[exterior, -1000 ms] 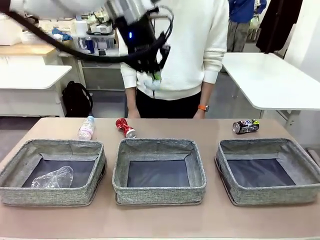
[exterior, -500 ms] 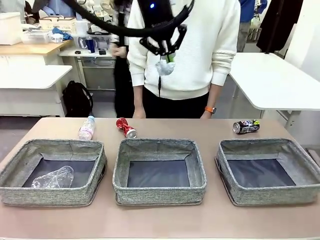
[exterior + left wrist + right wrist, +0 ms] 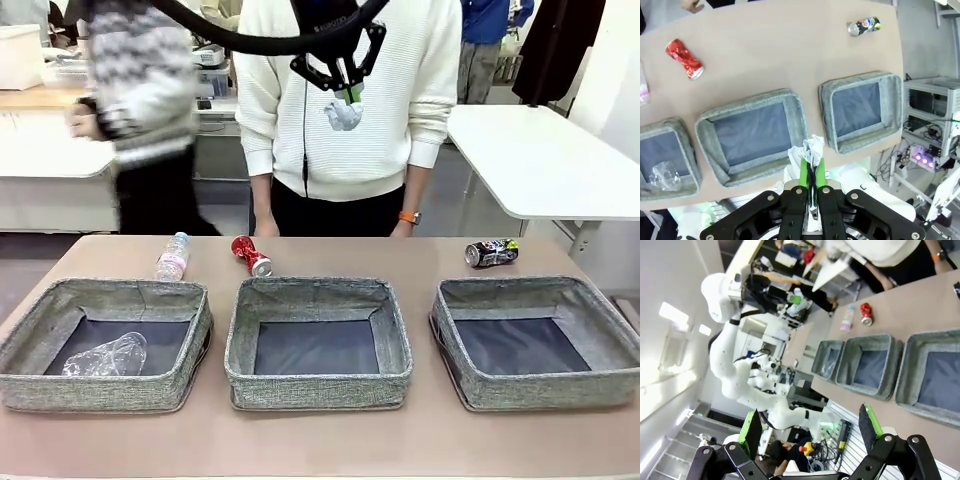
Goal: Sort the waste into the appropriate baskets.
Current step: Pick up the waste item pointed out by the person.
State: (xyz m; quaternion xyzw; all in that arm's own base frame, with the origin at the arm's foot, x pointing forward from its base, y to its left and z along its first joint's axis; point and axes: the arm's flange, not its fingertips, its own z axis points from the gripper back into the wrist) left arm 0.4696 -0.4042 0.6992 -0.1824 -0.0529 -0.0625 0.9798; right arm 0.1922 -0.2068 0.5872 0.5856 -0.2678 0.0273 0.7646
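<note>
My left gripper [image 3: 347, 98] hangs high over the table's near side, in front of the person's chest, shut on crumpled white paper [image 3: 343, 116]. In the left wrist view the green fingers [image 3: 803, 172] pinch that paper [image 3: 808, 150] far above the baskets. Three grey baskets stand in a row: left [image 3: 100, 392], middle [image 3: 318, 378], right [image 3: 545, 390]. A crushed clear bottle [image 3: 105, 355] lies in the left one. Behind them lie a pink-labelled bottle [image 3: 172, 257], a red can [image 3: 251, 255] and a black can [image 3: 491, 252]. My right gripper [image 3: 810, 427] is open and holds nothing, well off the table.
A person in a white sweater [image 3: 340, 100] stands at the far edge, hands hanging near the table. Another person in a patterned sweater [image 3: 135, 90] passes at the back left. A white table [image 3: 540, 160] stands at the back right.
My left gripper has carried the paper a little to the right and slightly higher. A person in a patterned sweater has walked into the back left.
</note>
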